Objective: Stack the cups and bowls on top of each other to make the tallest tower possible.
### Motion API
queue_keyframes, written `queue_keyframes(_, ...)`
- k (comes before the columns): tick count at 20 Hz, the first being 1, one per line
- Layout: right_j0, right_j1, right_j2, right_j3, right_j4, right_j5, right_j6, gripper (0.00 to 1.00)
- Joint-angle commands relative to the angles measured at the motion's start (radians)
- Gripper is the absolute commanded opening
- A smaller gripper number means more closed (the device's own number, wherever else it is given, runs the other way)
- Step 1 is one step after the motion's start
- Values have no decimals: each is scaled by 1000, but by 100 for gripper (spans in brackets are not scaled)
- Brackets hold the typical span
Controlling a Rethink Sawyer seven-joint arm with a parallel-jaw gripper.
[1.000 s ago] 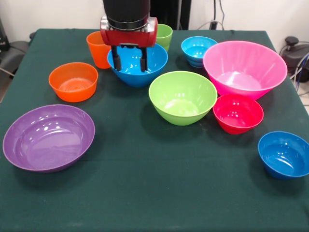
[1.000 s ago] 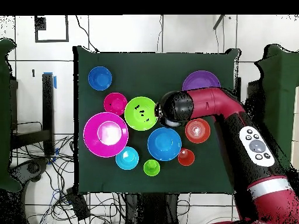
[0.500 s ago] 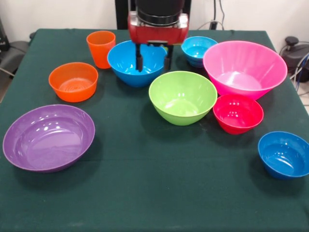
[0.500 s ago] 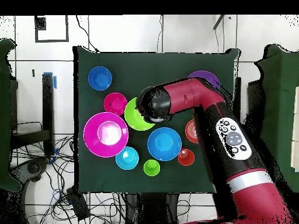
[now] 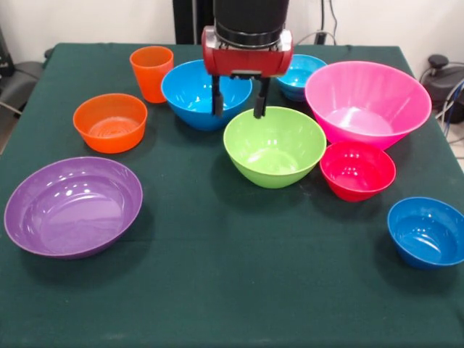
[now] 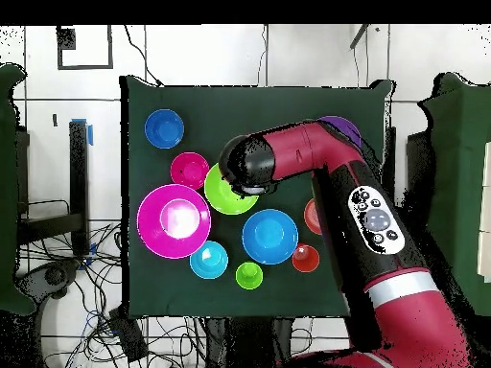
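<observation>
Nearest on the green surface (image 5: 217, 290) are lying the purple bowl (image 5: 72, 205), a small blue bowl (image 5: 426, 232) and the red bowl (image 5: 357, 170), nothing yet stacked. Mid-surface, the lime green bowl (image 5: 274, 146) is sitting just below and in front of the end effector (image 5: 238, 103), which is hanging with fingers spread, holding nothing, over its far rim. Behind, the large blue bowl (image 5: 199, 93), orange cup (image 5: 151, 72) and pink bowl (image 5: 367, 103) are standing; the arm is hiding the green cup from the front.

green tablecloth (image 5: 217, 290) | white wall (image 5: 87, 18) | tiled floor, cables (image 6: 67, 259)
</observation>
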Motion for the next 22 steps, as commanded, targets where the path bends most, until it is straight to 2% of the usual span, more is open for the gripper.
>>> queue_keyframes(1,-5,101,-45,-75,-17,17,-95,100)
queue_keyframes(9,5,103,-50,-76,-22,17,-81,100)
queue_keyframes(11,20,81,-55,-94,-48,26,-95,100)
queue_keyframes(13,31,69,-50,-130,-62,56,-130,100)
queue_keyframes(18,48,82,-30,-217,-41,162,-203,100)
queue_keyframes(22,45,110,-27,-229,-24,167,-197,100)
